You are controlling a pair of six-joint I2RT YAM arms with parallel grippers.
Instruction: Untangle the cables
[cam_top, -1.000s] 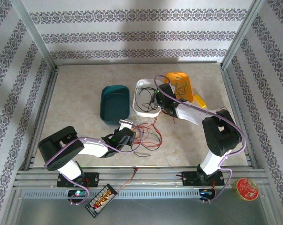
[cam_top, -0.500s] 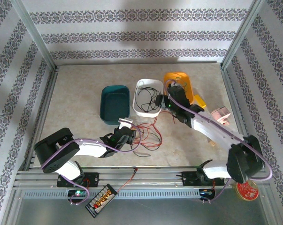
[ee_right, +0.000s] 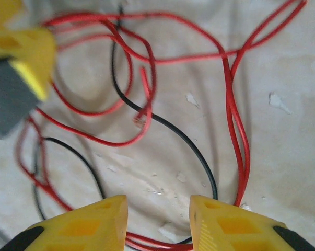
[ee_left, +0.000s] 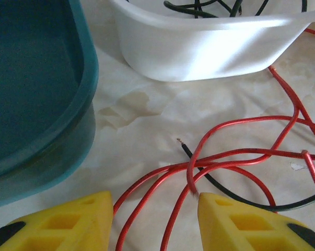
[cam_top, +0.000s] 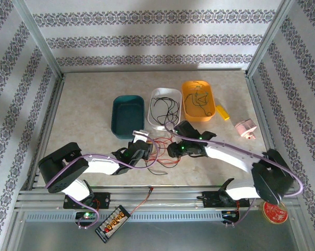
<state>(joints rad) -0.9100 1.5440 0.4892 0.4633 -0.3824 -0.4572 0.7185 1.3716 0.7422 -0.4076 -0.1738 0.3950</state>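
Observation:
A loose tangle of red and black cables (cam_top: 160,152) lies on the table between my two grippers. My left gripper (cam_top: 145,148) is at its left side, open. Red strands (ee_left: 162,178) run across the table between its yellow fingers (ee_left: 235,219) without being pinched. A black cable end (ee_left: 186,149) lies just ahead. My right gripper (cam_top: 171,150) hovers over the right side of the tangle, open, above a black cable (ee_right: 191,144) and red loops (ee_right: 235,104). More black cables (cam_top: 164,109) are coiled in the white tray (cam_top: 158,124). A green wire (cam_top: 199,99) lies in the orange tray (cam_top: 188,112).
A teal tray (cam_top: 128,116) stands left of the white one, close to my left gripper. A pink object (cam_top: 246,128) and a small yellow piece (cam_top: 223,112) lie at the right. A circuit board (cam_top: 113,222) with its red lead and a red disc (cam_top: 275,210) sit at the front rail.
My right arm has swung from the white tray down to the tangle on the table. The left arm has barely moved.

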